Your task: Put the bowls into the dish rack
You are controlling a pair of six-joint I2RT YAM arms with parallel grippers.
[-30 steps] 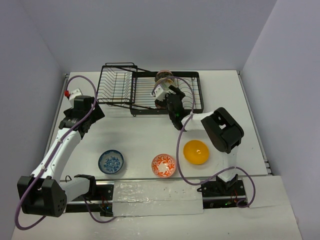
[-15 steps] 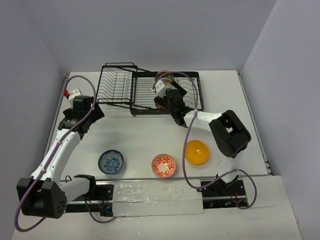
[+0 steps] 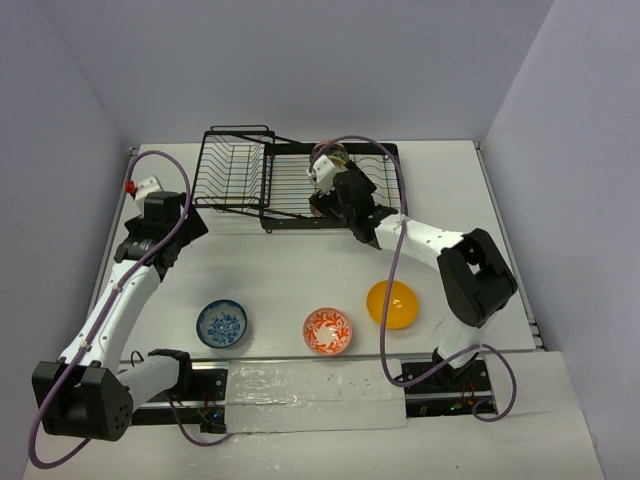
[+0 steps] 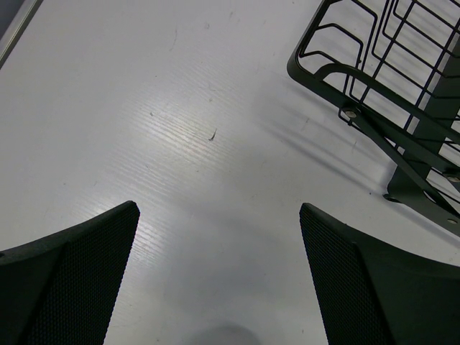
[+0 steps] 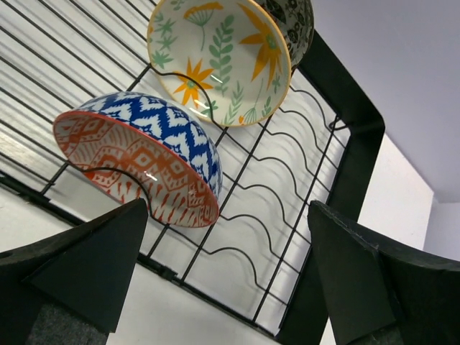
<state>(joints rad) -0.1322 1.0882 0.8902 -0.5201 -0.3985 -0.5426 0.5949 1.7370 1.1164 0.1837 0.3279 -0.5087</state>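
The black wire dish rack (image 3: 290, 190) stands at the back of the table. In the right wrist view it (image 5: 352, 151) holds three bowls on edge: a blue-white patterned bowl (image 5: 144, 162) with an orange-red inside, a white bowl with green-orange leaves (image 5: 219, 57) and a grey-black patterned bowl (image 5: 296, 21). My right gripper (image 3: 322, 203) hangs over the rack beside them, open and empty (image 5: 230, 273). On the table lie a blue patterned bowl (image 3: 221, 323), an orange-red floral bowl (image 3: 328, 330) and an orange-yellow bowl (image 3: 392, 304). My left gripper (image 3: 190, 228) is open and empty (image 4: 219, 273) above bare table beside the rack's tilted basket (image 4: 374, 93).
White walls enclose the table on the left, back and right. The right arm's purple cable (image 3: 385, 290) loops past the orange-yellow bowl. The arm bases stand on a taped strip (image 3: 310, 385) along the near edge.
My right arm has stretched out, its elbow swinging right and clear of the orange-yellow bowl, and its wrist has moved a little farther over the rack. The left arm has barely moved.
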